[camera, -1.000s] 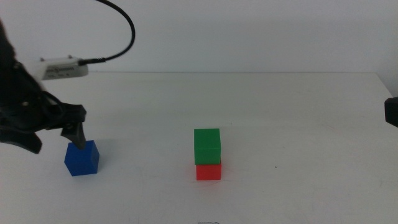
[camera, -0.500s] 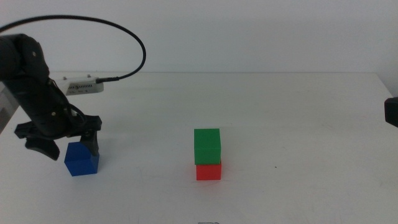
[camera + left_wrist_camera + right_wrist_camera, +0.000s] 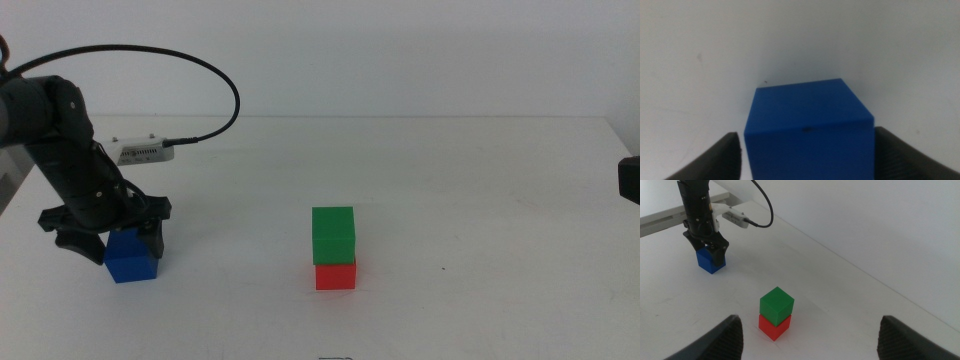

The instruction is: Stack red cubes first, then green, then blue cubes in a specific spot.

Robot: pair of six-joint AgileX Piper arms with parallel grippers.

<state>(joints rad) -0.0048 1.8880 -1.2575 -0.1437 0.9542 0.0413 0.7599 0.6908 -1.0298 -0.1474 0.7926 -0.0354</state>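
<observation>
The blue cube rests on the white table at the left. My left gripper is lowered over it, open, with one jaw on each side of the cube. In the left wrist view the blue cube fills the gap between the jaws, which stand close beside its sides. The green cube sits on top of the red cube near the table's middle. That stack also shows in the right wrist view, green cube on red cube. My right gripper waits open, high at the right.
A white cabled device is mounted on the left arm. The table's far edge meets a white wall. Part of the right arm shows at the right edge.
My left gripper has moved right and down over the blue cube, so its jaws now straddle it. The cubes have not moved.
</observation>
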